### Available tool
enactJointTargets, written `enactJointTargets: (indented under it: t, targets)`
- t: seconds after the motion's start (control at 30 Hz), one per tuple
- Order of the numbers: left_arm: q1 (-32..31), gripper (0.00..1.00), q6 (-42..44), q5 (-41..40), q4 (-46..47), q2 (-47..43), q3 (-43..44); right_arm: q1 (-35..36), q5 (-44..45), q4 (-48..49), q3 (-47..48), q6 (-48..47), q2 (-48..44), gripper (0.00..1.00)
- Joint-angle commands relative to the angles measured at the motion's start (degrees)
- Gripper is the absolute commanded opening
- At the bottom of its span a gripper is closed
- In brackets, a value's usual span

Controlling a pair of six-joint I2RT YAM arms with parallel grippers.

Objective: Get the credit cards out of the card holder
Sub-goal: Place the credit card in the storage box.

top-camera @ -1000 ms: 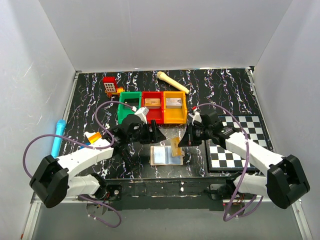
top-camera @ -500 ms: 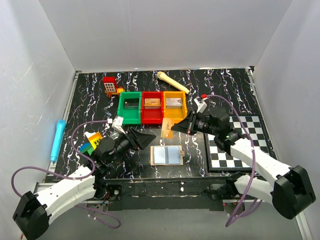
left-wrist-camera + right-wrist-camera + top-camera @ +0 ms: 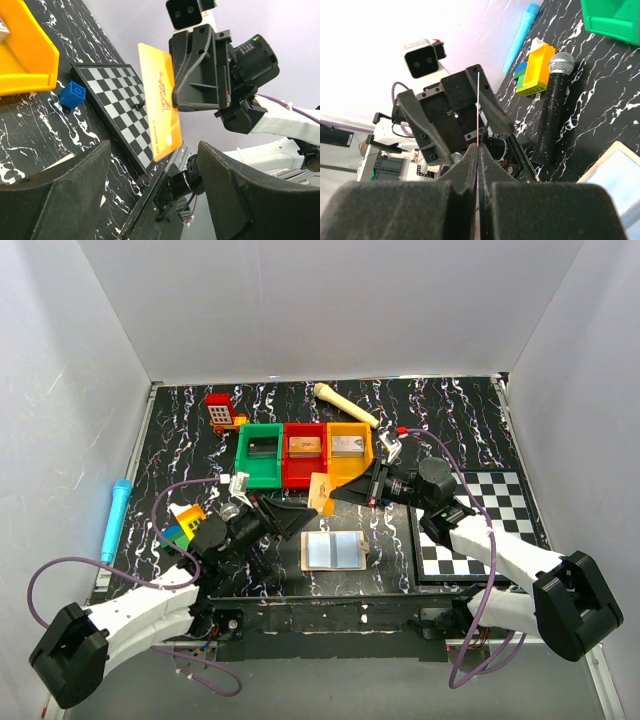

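Nearest the front edge of the desk [image 3: 440,410], between the two arms, the card holder [image 3: 334,550] lies flat and open, its pale blue-grey lining facing up. Just behind it and to its left, the left end effector [image 3: 300,517] hovers with its fingers [image 3: 55,200] spread wide and nothing between them. It points across at the right end effector [image 3: 340,493], whose pads are pressed together on an orange credit card [image 3: 321,490]. The card is pinched by one edge and held upright in the air, above the desk and just beyond the far side of the holder. The two end effectors face each other closely, the card between them but clear of the left one's fingers. To the right lies a chequered board [image 3: 480,525], with a small blue block [image 3: 72,94] near its left edge. On the left side, a black microphone [image 3: 551,110] lies beside a stack of toy bricks [image 3: 180,523], and a blue marker [image 3: 117,518] lies further out. Behind the card stand a green bin [image 3: 260,453], a red bin [image 3: 304,468] and a yellow bin [image 3: 349,468] in a row, touching. Farthest back are a red toy [image 3: 220,410] and a pale bone-shaped piece [image 3: 345,403].
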Motion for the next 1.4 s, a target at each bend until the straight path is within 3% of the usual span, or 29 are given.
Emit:
enactJointTargets:
  t: [0.0, 0.17, 0.27, 0.6, 0.67, 0.7, 0.77, 0.9, 1.0, 1.13, 1.27, 1.37]
  targets:
    - [0.2, 0.68, -0.4, 2.5, 4.9, 3.0, 2.0, 1.0, -1.2, 5.4, 0.4, 1.2, -0.5, 0.01]
    - [0.1, 0.65, -0.9, 2.1, 6.3, 4.0, 2.7, 2.0, -1.2, 6.1, 0.2, 1.3, -0.1, 0.01]
    - [0.2, 0.58, -0.8, 2.7, 7.3, 5.0, 3.3, 2.6, -1.4, 6.8, 0.1, 1.4, 0.2, 0.01]
    - [0.1, 0.13, -2.0, 4.7, 12.0, 6.4, 2.1, 3.2, -3.3, 7.0, -0.1, 1.4, 0.4, 0.01]
    - [0.2, 0.0, -1.7, 5.2, 11.9, 5.9, 1.8, 3.1, -4.7, 6.9, 0.1, 1.4, 0.7, 0.01]
    - [0.3, 0.0, -1.7, 5.3, 11.1, 5.0, 1.7, 3.1, -7.3, 6.9, 0.6, 1.5, 1.2, 0.01]
    - [0.5, 0.0, -0.9, 5.3, 8.6, 2.8, 1.7, 3.1, -11.1, 4.7, 2.9, 0.2, 1.6, 0.31]
    - [2.8, 0.0, 1.5, 9.6, 0.3, -2.4, 3.8, 2.9, -12.4, -10.4, 7.0, -9.1, -1.6, 0.6]
    - [6.7, 0.0, 4.4, 20.0, -9.4, -3.2, 8.3, 2.0, -12.2, -24.1, 10.8, -16.7, -4.3, 0.62]
    - [12.2, 0.0, 9.9, 36.1, -22.3, 2.2, 16.1, 1.0, -12.8, -39.3, 17.3, -26.4, -5.5, 0.62]
    - [13.9, 0.0, 9.9, 50.9, -21.4, 8.0, 19.1, 0.4, -11.2, -51.1, 22.9, -34.7, -5.3, 0.62]
    - [13.9, 0.0, 13.0, 54.7, -27.3, 10.1, 22.9, 0.3, -10.6, -56.1, 25.7, -38.9, -5.3, 0.62]
